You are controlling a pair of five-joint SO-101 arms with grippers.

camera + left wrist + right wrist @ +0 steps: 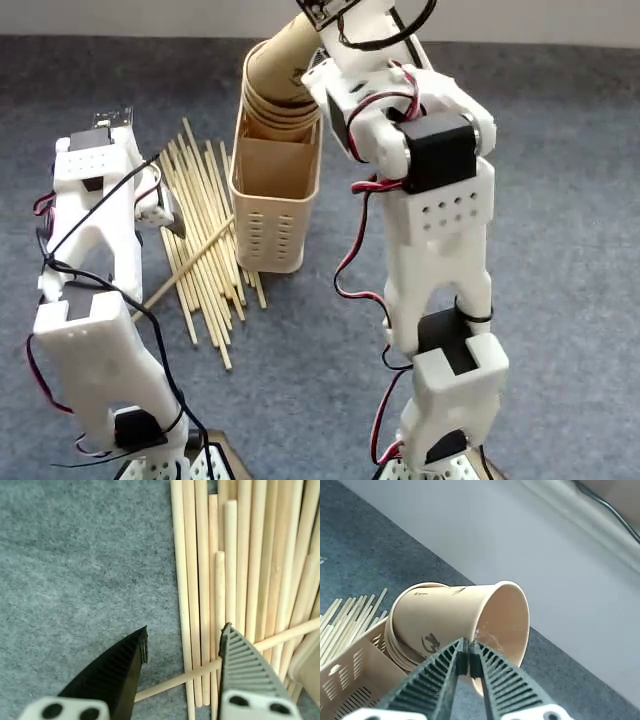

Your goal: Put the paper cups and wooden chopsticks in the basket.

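Paper cup: pinched at its rim by my right pincer, whose fingers press together on the wall.
Cup's lie: tilted, base nested into the stack of cups that stands in the basket.
Other side: my left pincer is spread wide, low over the wooden chopsticks, one fingertip above the sticks, the other above the grey mat.
Sticks' lie: a loose bundle on the mat just beside the basket, one stick crossing the rest.
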